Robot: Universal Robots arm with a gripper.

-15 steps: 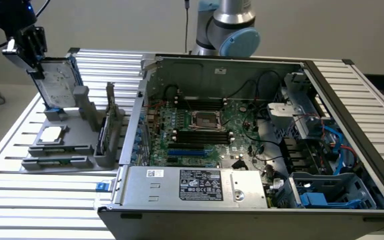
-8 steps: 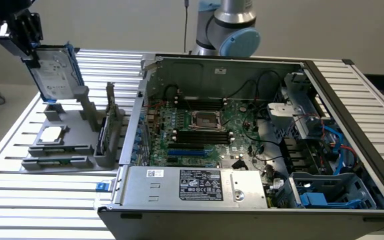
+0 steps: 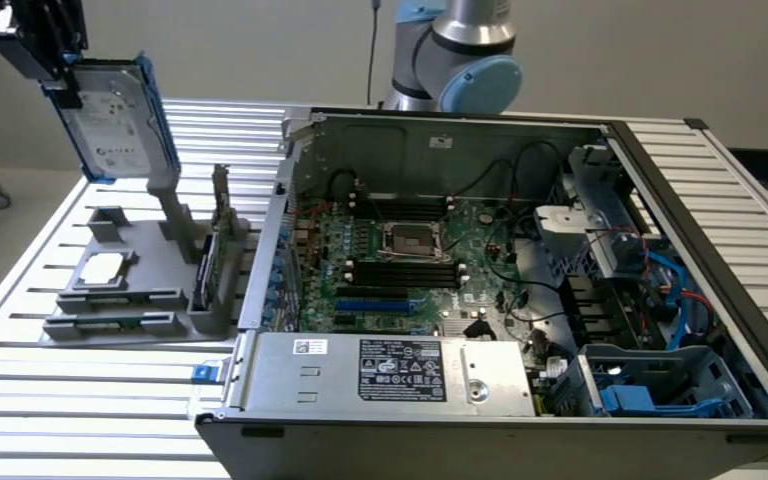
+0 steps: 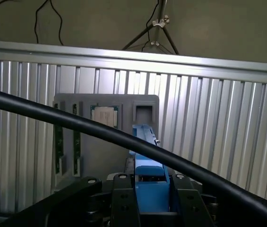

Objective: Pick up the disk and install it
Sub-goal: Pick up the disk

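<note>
The disk, silver-grey with a white label and blue rails, hangs upright over the table at the exterior view's upper left. My gripper is shut on its top edge. In the wrist view the gripper has a black finger on each side of the disk's blue rail. The disk's lower end sits just above the tall post of the grey fixture. The open computer case lies toward the exterior view's right of the disk.
The grey fixture holds a small square chip and upright slots. Inside the case are the motherboard, a grey power-supply box and a blue drive cage. A black cable crosses the wrist view. The slatted aluminium table surrounds everything.
</note>
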